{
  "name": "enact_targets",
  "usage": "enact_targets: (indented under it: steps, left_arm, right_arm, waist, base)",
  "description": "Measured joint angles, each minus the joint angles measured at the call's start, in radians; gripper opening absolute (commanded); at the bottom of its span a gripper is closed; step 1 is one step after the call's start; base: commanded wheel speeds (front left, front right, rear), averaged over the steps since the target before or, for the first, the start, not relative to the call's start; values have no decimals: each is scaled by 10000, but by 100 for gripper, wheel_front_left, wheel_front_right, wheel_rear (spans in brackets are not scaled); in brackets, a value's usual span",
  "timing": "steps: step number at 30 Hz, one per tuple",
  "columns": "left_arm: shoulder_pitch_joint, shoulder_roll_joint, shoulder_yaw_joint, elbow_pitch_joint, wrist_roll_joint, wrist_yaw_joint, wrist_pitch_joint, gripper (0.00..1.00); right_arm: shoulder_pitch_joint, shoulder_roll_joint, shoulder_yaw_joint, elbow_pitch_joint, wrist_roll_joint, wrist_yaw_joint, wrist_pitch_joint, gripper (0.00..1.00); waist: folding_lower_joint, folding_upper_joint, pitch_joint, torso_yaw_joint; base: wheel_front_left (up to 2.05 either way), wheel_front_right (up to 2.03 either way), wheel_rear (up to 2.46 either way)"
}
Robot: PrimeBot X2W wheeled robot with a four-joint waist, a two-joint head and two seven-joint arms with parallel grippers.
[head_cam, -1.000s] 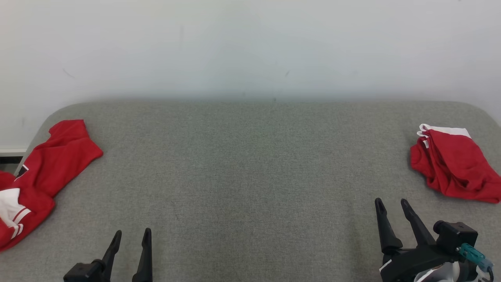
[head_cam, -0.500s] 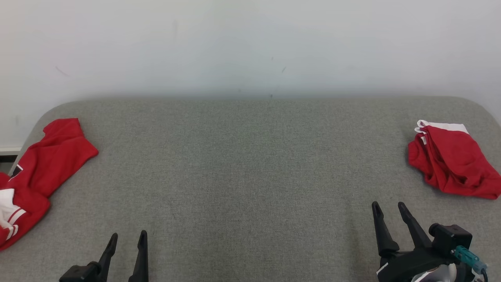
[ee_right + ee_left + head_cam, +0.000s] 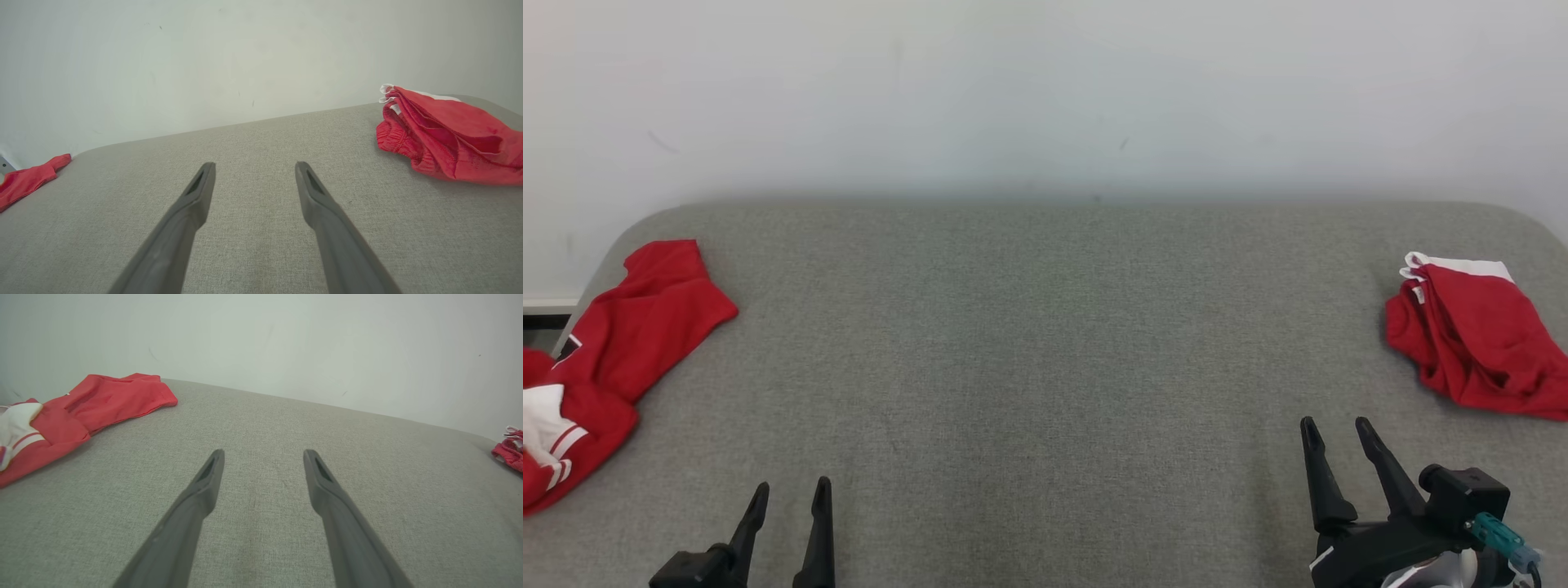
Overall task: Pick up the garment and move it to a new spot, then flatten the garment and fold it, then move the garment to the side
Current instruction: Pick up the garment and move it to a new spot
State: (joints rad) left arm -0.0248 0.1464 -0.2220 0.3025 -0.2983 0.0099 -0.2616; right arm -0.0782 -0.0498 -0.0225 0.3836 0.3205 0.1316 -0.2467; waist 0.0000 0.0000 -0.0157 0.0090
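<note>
Lying crumpled, left red garment (image 3: 645, 327) shows white stripes (image 3: 562, 445).

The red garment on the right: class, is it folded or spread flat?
Loosely folded: the red garment lies in stacked layers, white-trimmed edges piled at one end.

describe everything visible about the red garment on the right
The red garment is soft red fabric with a white band along its far edge and a gathered, elastic-looking hem. It lies bunched and loosely folded near the right edge of the grey padded table; nothing else touches it.
</note>
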Motion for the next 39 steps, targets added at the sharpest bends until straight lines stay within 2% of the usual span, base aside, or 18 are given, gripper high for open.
enact_targets:
  steps: [7,14,21,31,39]
  left_arm:
    - [11,-25,50,-25,92,35,-2,100]
    - [38,-36,119,-79,105,69,-2,100]
    - [74,31,228,-98,146,23,-2,100]
    - [355,240,240,-372,171,180,63,100]
    - [528,391,215,-585,148,249,232,100]
  right_arm:
    - [17,-2,-33,25,-238,-2,-12,100]
    - [70,0,38,21,-251,0,8,100]
    - [105,0,245,50,-194,0,44,100]
    - [113,-2,546,265,90,0,-13,100]
    - [122,2,853,416,316,0,-88,100]
  waist:
    - [0,0,23,347]
    - [0,0,25,977]
    - [0,0,5,1849]
    - [0,0,-143,3379]
    - [-1,0,-440,4189]
  base:
    - [0,0,0]
    - [0,0,0]
    - [0,0,0]
    - [0,0,0]
    - [0,0,0]
